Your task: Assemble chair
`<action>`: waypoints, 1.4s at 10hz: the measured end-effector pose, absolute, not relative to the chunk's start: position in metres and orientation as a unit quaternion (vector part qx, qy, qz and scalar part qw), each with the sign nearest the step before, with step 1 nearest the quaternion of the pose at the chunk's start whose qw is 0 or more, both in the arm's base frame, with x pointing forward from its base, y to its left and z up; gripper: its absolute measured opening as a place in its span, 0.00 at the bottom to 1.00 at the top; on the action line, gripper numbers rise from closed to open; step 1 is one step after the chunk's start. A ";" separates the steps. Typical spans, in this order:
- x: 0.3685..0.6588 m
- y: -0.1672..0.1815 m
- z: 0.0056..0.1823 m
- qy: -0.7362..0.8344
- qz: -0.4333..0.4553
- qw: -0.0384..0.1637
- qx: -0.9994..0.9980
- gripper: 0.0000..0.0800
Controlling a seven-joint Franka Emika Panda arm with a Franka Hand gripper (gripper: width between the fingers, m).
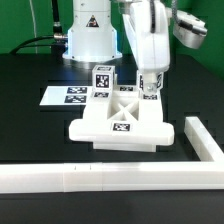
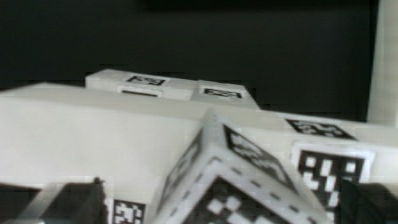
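White L-shaped rail [image 1: 110,176] edges the black table [image 1: 30,125] before the chair [image 1: 120,118], gripper [image 1: 150,92] spread open.

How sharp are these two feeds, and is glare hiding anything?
Exterior view: evenly lit and fairly sharp; the glossy chair shines against the black table, but its tags stay readable. Wrist view: soft and blurry up close, with the nearest tag smeared.

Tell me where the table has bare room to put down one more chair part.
Bare black table lies between the marker board and the L-shaped rail. It is crowded at the chair assembly, where the gripper hangs open.
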State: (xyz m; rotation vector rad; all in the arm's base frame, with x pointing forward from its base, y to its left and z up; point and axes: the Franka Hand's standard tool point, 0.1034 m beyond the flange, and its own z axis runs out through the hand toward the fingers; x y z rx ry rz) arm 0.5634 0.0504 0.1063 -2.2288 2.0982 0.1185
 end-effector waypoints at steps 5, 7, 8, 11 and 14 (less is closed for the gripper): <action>0.561 0.051 0.106 0.516 0.036 0.038 -0.855 0.81; 0.561 0.052 0.106 0.451 0.033 0.035 -0.891 0.81; 0.561 0.052 0.107 0.432 0.032 0.035 -0.901 0.81; 0.562 0.050 0.107 0.331 0.026 0.034 -0.943 0.81; 0.562 0.050 0.107 0.336 0.026 0.034 -0.941 0.47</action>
